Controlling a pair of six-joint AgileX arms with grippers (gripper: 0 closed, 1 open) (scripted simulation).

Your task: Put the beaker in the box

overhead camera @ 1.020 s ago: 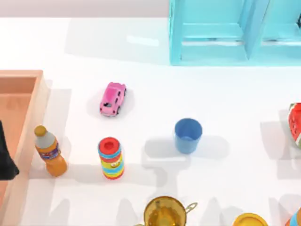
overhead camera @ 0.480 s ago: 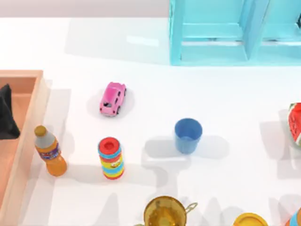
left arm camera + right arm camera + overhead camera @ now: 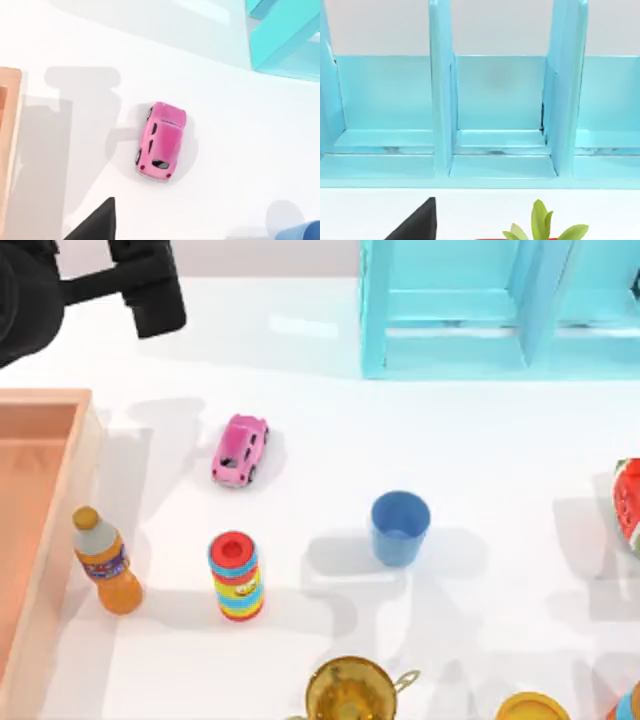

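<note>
The beaker (image 3: 400, 527) is a small blue tapered cup standing upright and open-topped right of the table's middle; its edge (image 3: 301, 232) also shows in the left wrist view. The box (image 3: 45, 500) is a large peach-orange wooden one at the table's left edge, and its wall (image 3: 8, 130) appears in the left wrist view. My left gripper (image 3: 150, 288) hangs high over the far left of the table, well apart from the beaker and beyond the box. A dark part of my right gripper (image 3: 415, 223) faces the turquoise slatted structure (image 3: 495, 115).
A pink toy car (image 3: 240, 449) lies between the left gripper and the beaker. An orange bottle (image 3: 106, 562) and a striped can (image 3: 236, 576) stand near the box. A golden trophy cup (image 3: 352, 692), a yellow lid (image 3: 531, 707) and a watermelon toy (image 3: 628, 502) sit along the front and right.
My left arm has swung from over the box at the left edge up and away to the far left of the table. The beaker and toys have not moved.
</note>
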